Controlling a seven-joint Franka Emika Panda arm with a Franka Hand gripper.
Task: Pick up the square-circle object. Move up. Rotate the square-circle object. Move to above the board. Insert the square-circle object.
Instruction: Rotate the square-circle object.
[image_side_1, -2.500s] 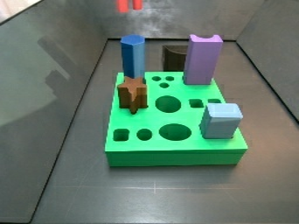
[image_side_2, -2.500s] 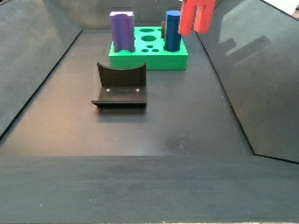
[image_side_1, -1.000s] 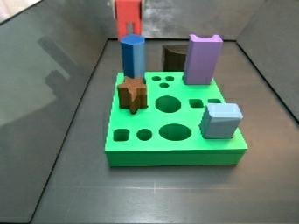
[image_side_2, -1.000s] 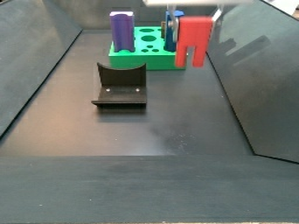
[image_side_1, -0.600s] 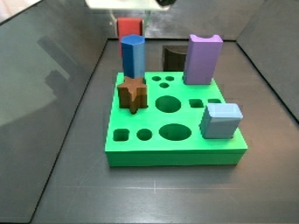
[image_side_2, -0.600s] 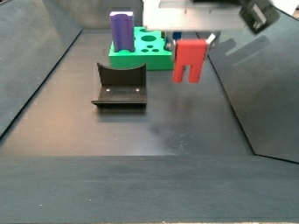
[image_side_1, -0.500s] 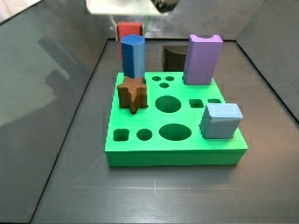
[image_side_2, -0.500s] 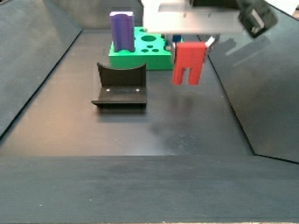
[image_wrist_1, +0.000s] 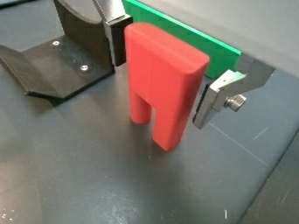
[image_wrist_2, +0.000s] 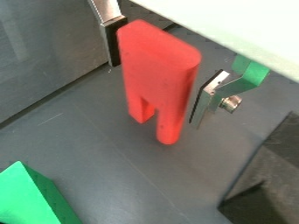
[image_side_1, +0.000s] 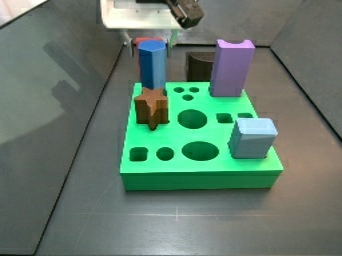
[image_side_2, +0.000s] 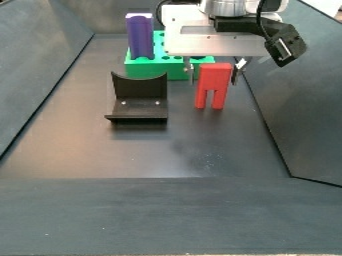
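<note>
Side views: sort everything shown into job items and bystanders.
Job: the square-circle object, standing between the open jaws beside the board.
Bystanders: blue column, purple block, brown star block, light-blue cube, fixture.

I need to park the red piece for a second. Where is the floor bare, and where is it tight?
Bare floor: the wide dark stretch in front of the fixture, towards the near edge. Crowded: around the board with its upright blocks, where the open gripper straddles the square-circle object on the floor.
</note>
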